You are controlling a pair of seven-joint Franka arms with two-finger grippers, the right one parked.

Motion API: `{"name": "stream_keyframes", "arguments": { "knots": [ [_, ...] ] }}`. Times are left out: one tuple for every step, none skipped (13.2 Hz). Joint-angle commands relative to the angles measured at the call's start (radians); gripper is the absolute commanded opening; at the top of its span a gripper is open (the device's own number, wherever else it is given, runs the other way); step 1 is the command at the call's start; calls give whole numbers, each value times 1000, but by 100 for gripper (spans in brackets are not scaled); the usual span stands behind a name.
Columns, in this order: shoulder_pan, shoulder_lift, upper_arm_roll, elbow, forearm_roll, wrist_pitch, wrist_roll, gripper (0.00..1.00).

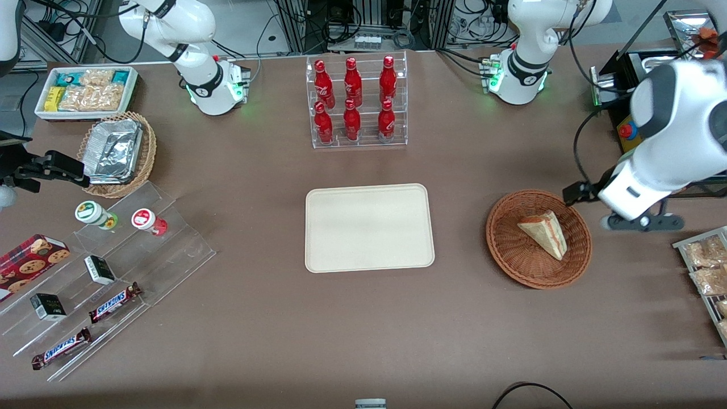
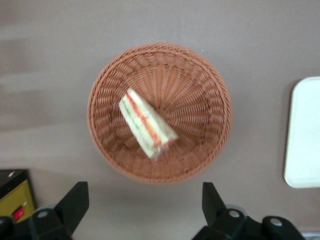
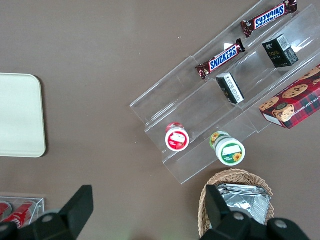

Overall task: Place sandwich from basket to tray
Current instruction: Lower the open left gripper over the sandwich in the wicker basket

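The sandwich [image 1: 545, 232], a pale bread wedge with red, white and green layers, lies in the round reddish-brown wicker basket [image 1: 505, 250] toward the working arm's end of the table. The cream rectangular tray [image 1: 369, 227] lies flat at the table's middle with nothing on it. My left gripper [image 1: 579, 193] hangs high above the table, just off the basket's rim, farther from the front camera than the sandwich. In the left wrist view the gripper [image 2: 145, 205] is open and holds nothing, its black fingers [image 2: 75, 200] wide apart, with the sandwich [image 2: 147, 122], basket [image 2: 200, 100] and tray edge [image 2: 305, 130] below.
A clear rack of red cola bottles [image 1: 358, 102] stands farther from the front camera than the tray. A wire rack of bagged pastries [image 1: 707, 272] sits at the working arm's table edge. A tiered acrylic shelf of snacks [image 1: 108, 267] and a foil-filled tan basket [image 1: 116, 150] lie toward the parked arm's end.
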State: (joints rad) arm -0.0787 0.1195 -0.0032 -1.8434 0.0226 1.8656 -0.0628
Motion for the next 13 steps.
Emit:
{"name": "stream_keyframes", "arguments": {
  "knots": [
    [-1, 43, -3, -27, -4, 79, -89, 100],
    [-1, 63, -3, -28, -3, 102, -135, 100],
    [-1, 78, -3, -30, -3, 122, -182, 100],
    [-3, 92, -3, -30, -3, 133, -243, 100],
    [-3, 101, -3, -31, -12, 141, -346, 100],
    [-1, 106, -3, -40, -12, 152, -459, 100],
    [2, 101, -4, -66, -12, 170, -486, 100],
    [7, 95, -3, -94, -16, 199, -488, 100],
    [16, 92, -3, -111, -41, 211, -488, 100],
    [19, 92, -3, -114, -56, 219, -486, 100],
    [23, 92, -3, -132, -56, 228, -486, 100],
    [24, 83, -3, -167, -56, 263, -486, 100],
    [24, 59, -3, -222, -55, 318, -486, 100]
  ]
}}
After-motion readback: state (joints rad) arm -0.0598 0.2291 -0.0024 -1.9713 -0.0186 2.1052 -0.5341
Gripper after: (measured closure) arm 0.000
